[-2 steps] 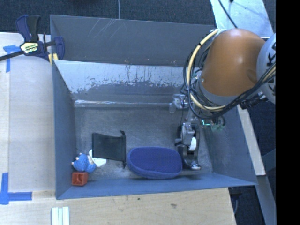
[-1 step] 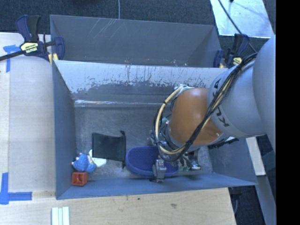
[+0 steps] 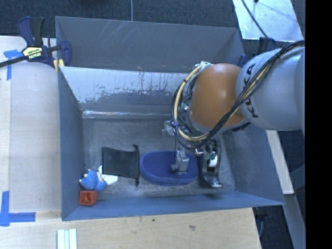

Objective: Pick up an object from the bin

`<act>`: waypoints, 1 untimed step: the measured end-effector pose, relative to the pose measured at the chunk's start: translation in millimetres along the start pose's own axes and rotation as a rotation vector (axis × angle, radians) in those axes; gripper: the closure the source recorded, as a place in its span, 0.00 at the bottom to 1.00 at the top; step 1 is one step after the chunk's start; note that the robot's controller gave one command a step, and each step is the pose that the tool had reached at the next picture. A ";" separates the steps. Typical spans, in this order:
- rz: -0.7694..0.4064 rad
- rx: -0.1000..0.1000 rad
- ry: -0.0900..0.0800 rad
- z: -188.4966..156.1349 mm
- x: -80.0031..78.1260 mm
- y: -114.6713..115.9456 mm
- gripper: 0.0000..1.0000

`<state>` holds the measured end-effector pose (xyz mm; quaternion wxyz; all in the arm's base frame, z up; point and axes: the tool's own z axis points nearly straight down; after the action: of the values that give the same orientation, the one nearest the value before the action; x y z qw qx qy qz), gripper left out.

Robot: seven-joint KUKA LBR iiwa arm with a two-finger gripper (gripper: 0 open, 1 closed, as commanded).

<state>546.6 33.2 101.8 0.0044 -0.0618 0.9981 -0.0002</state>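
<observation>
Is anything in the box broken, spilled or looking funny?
Nothing looks broken or spilled. The blue oval dish lies flat, its right end under the open end effector. The black flat folded piece lies beside it. The small blue-and-white toy and red-orange block sit in the grey metal bin's near-left corner.

The grey metal bin (image 3: 124,131) is carrying four loose things along the near side of its floor. A blue oval dish (image 3: 161,169) is lying toward the view's right. A black flat sheet (image 3: 119,162) is lying just beside it on the left. A small blue-and-white toy (image 3: 93,179) is sitting in the near left corner, close against a red block (image 3: 88,197).
</observation>
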 end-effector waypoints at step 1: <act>-0.266 -0.002 0.008 1.6 20.1 6.4 0.00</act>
<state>525.9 37.1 100.0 0.0003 -0.1937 0.9811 0.0000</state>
